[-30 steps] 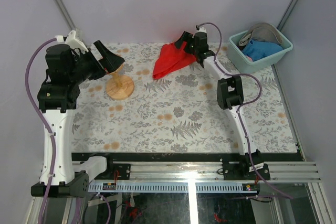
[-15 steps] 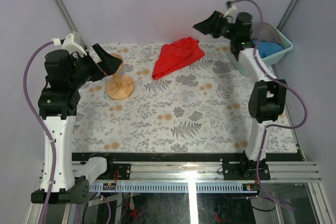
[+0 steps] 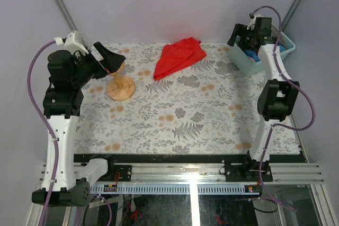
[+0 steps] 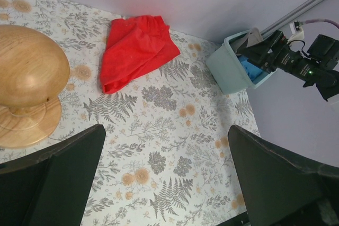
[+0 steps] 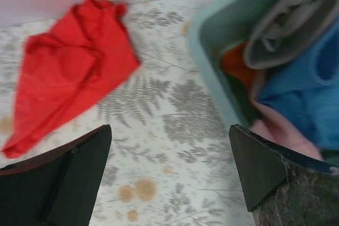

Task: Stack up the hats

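**Status: Hats in Bin, Both Grippers Empty**

**Task items.** All four hats lie bunched together inside the teal bin (image 5: pixel 211 59) at the far right corner of the table (image 3: pixel 185 117).
- The grey hat (image 5: pixel 286 30) lies on top, toward the far side of the bin.
- The blue hat (image 5: pixel 304 83) sits beside and partly under the grey one.
- The pink hat (image 5: pixel 275 130) shows at the near edge of the pile.
- The orange hat (image 5: pixel 233 66) is mostly buried. Only a small patch shows against the bin wall.

**Right gripper.** The right gripper (image 3: pixel 239 36) hangs above the left rim of the bin. Its fingers (image 5: pixel 63 175) are spread wide and hold nothing. It is clear of the hats.

**Left gripper.** The left gripper (image 3: pixel 112 59) is raised above the wooden stand (image 4: pixel 29 72) at the far left of the table. Its fingers are also spread wide and empty, and they are clear of the stand.

**Other items.** A red cloth (image 3: pixel 177 56) lies crumpled flat at the far edge of the table, between the stand and the bin, well apart from both.
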